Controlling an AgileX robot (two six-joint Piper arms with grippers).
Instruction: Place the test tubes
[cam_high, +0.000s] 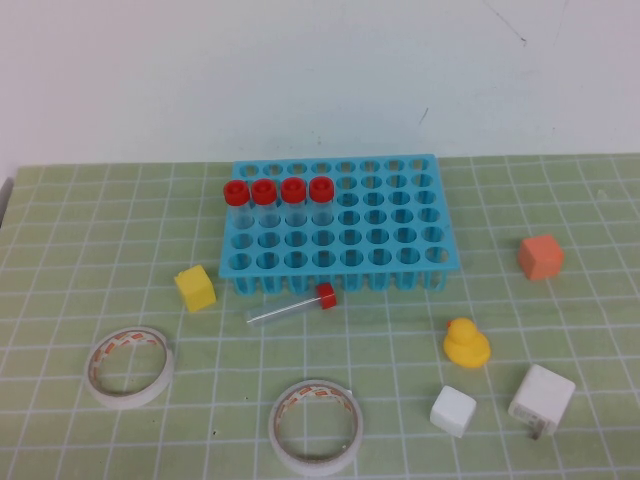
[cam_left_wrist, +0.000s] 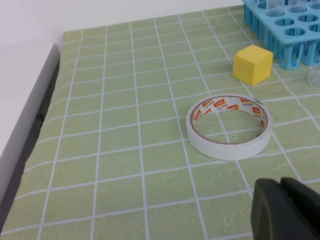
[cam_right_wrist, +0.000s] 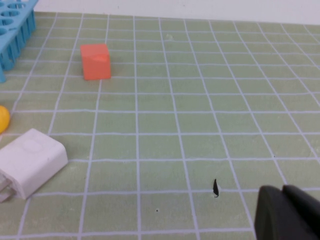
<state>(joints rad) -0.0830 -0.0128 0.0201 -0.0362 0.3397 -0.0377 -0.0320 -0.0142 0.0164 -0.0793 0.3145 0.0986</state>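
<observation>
A blue test tube rack (cam_high: 345, 225) stands at the middle of the green grid mat. Several red-capped tubes (cam_high: 278, 198) stand upright in its left holes. One clear tube with a red cap (cam_high: 292, 307) lies flat on the mat just in front of the rack. Neither arm shows in the high view. My left gripper (cam_left_wrist: 281, 186) is shut and empty, low over the mat near a tape roll (cam_left_wrist: 229, 126). My right gripper (cam_right_wrist: 282, 192) is shut and empty over bare mat on the right side.
A yellow cube (cam_high: 195, 288) sits left of the rack and an orange cube (cam_high: 540, 256) to its right. Two tape rolls (cam_high: 128, 366) (cam_high: 315, 424), a yellow duck (cam_high: 466, 343), a white cube (cam_high: 453, 410) and a white charger (cam_high: 541, 400) lie along the front.
</observation>
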